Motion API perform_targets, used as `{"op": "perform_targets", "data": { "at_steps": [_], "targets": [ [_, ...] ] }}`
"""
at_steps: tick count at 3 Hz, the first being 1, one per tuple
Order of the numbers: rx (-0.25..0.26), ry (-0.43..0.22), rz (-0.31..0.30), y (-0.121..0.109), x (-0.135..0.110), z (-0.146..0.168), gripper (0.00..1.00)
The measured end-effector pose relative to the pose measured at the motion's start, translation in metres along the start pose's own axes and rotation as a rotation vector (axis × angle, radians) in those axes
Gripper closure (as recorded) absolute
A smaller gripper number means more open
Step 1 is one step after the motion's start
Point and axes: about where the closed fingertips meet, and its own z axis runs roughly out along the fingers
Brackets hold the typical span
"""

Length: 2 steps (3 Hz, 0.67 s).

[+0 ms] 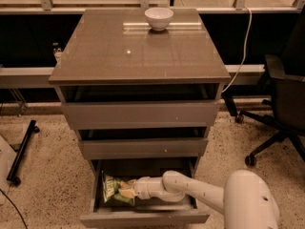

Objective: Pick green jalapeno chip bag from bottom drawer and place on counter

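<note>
The green jalapeno chip bag lies in the left part of the open bottom drawer. My white arm reaches in from the lower right. My gripper is inside the drawer, right at the bag's right edge and touching it. The counter is the glossy grey-brown top of the cabinet, high above the drawer.
A white bowl stands at the back of the counter. The two upper drawers are slightly pulled out. A black office chair stands to the right. A black stand leg lies on the speckled floor at left.
</note>
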Motion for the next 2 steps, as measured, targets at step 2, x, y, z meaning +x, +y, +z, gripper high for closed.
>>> {"op": "perform_targets", "data": {
  "at_steps": [2],
  "targets": [
    [-0.211,-0.085,-0.186,0.079,-0.051,-0.095,1.00]
  ]
}}
